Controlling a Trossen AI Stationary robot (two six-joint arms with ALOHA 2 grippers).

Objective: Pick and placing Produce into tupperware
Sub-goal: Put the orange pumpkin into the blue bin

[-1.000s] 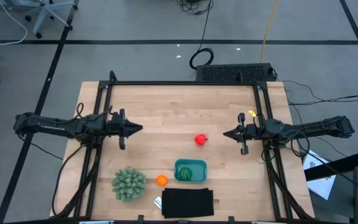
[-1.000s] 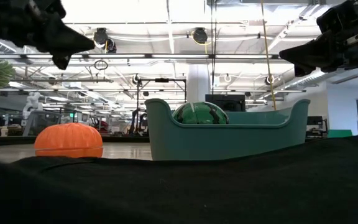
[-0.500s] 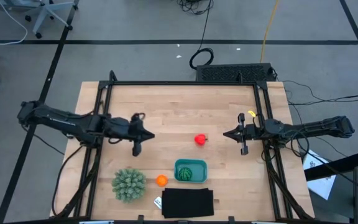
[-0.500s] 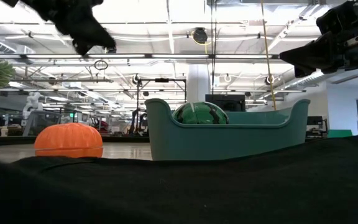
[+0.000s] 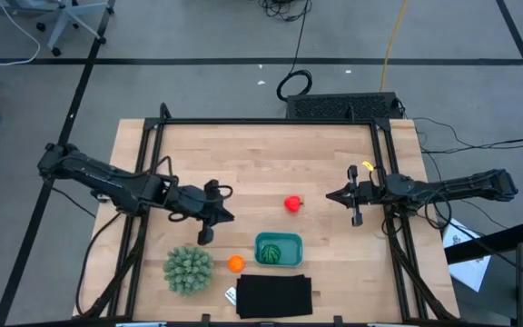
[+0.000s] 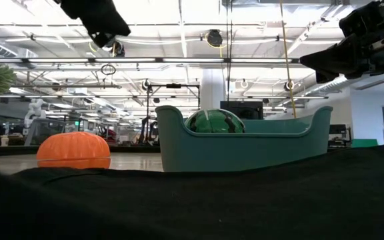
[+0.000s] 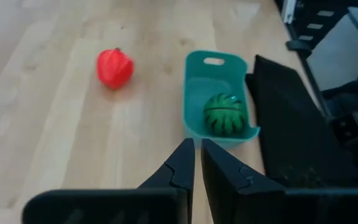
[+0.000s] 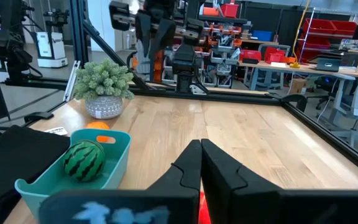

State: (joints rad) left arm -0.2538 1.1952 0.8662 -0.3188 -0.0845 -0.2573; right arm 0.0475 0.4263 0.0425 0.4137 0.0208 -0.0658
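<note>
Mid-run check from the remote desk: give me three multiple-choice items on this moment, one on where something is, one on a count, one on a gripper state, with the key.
1. Where does the orange ball lie?
A. Inside the tupperware
B. On the table between the spiky plant and the tupperware
C. On the black flat rectangle

2. How many produce pieces are in the tupperware?
A. None
B. One
C. Three

3. How do the left gripper's fingers stand?
A. Shut and empty
B. Shut on the red fruit
C. Wide open

Key: 1 B, the orange ball sits on the wood between the spiky plant and the tupperware. 2 B, only the dark green striped ball lies inside; the red fruit is out on the table. 3 A, the left gripper shows its fingers together with nothing between them.
</note>
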